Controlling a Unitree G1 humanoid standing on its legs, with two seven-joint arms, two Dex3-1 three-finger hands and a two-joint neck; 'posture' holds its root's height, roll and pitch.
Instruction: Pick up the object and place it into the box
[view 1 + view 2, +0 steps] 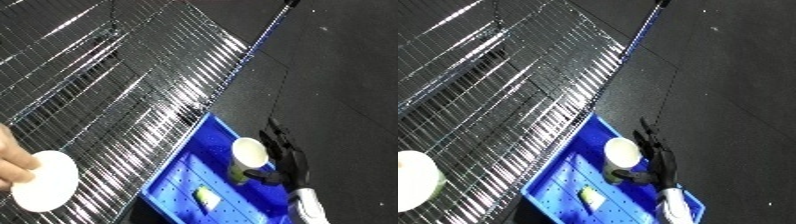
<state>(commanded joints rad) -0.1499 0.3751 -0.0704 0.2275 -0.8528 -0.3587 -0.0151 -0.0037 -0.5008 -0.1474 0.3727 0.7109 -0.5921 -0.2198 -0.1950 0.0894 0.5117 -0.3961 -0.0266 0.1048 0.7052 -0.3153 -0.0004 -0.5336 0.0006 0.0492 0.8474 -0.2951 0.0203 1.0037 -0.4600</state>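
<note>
Over the blue bin, near its right-hand rim: the robot's right hand, black, thumb and fingers curled round a pale cup. Cup upright, mouth up, within the bin's outline; can't tell whether it touches the floor of the bin. A small yellowish item lies inside the bin. Left of the bin, a wire-grid surface. Far left of the bin, a person's hand touches a white disc.
</note>
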